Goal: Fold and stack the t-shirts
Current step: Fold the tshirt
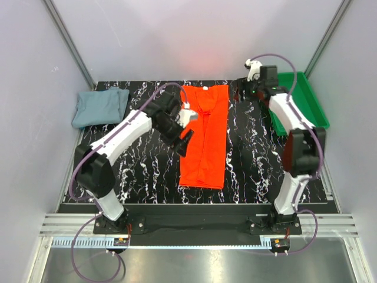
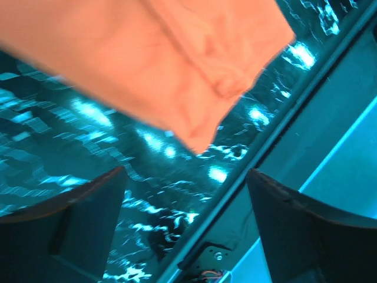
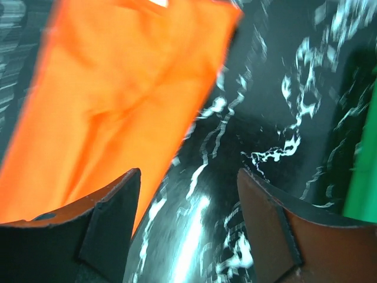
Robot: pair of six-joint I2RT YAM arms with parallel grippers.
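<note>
1. The orange-red shirt (image 1: 204,134) lies flat in the middle of the table (image 1: 247,159). It is folded into a long narrow strip that runs from the far edge toward the near edge. The collar end is at the far side, and the cloth shows soft creases along its length.
2. The grey-blue shirt (image 1: 100,107) lies well apart from it, at the far left corner of the table. It is a folded, roughly rectangular packet, and its left side reaches the edge of the table.
3. The left tool (image 2: 185,236) stands wide open with nothing between its fingers. It is above the table, and in its own camera one corner of the orange-red shirt is in front of it.
4. The right tool (image 3: 188,233) is also wide open and holds nothing. It hangs near the far right corner of the orange-red shirt, between this shirt and the tray (image 1: 303,100).
5. The table top is black with white veins like marble, and it shines a little under the light.
6. The tray is green, rigid and rectangular, with raised walls. It stands at the far right of the table.
7. Pale plain walls close the place on three sides, with slim metal bars in the corners. A ribbed metal rail runs along the near edge, where both arms are fixed.
</note>
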